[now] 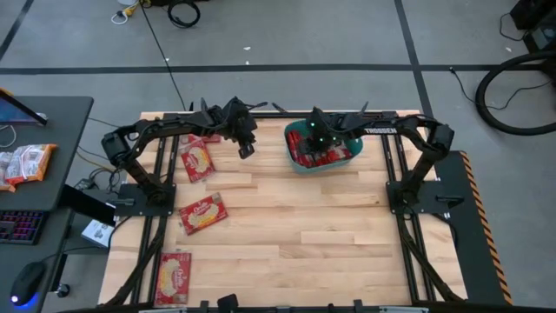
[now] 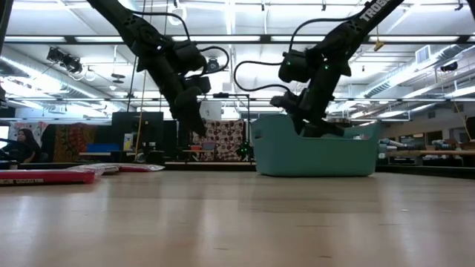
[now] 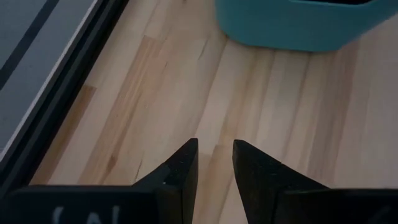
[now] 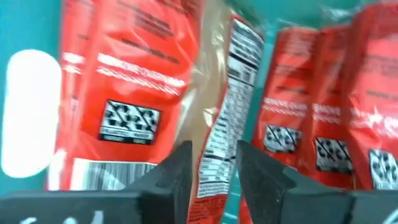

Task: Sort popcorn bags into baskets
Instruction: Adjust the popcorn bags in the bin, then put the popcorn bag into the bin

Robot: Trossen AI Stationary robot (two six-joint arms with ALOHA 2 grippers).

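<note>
High view: teal basket (image 1: 294,146) sits at the far edge of the wooden table (image 1: 330,235), right of centre. Red popcorn bags lie packed inside it (image 1: 323,157). Right gripper (image 1: 319,139) hangs directly over the basket, above the bags. Left gripper (image 1: 247,149) is just left of the basket, over bare wood. Four more popcorn bags lie flat on the table's left side: two near the far edge (image 1: 197,160), one mid-table (image 1: 202,213), one at the near edge (image 1: 174,276). A grey side desk (image 1: 52,148) left of the table carries paler packets (image 1: 24,163).

Low view: basket (image 2: 315,154) stands upright on the table; right gripper (image 2: 312,127) dips below its rim, fingertips hidden. Left gripper (image 2: 194,122) hangs clear above the tabletop. Flat bags (image 2: 44,176) show at far left.

Left wrist view: fingers (image 3: 184,171) sit a narrow gap apart w/ nothing between, bare wood below, basket wall (image 3: 292,25) ahead.

Right wrist view: fingers (image 4: 176,169) slightly apart, right over the bags (image 4: 130,81) stacked in the basket, barcode backs facing up; one bag's edge (image 4: 219,140) lines up w/ the gap, but can't tell if it's gripped.
</note>
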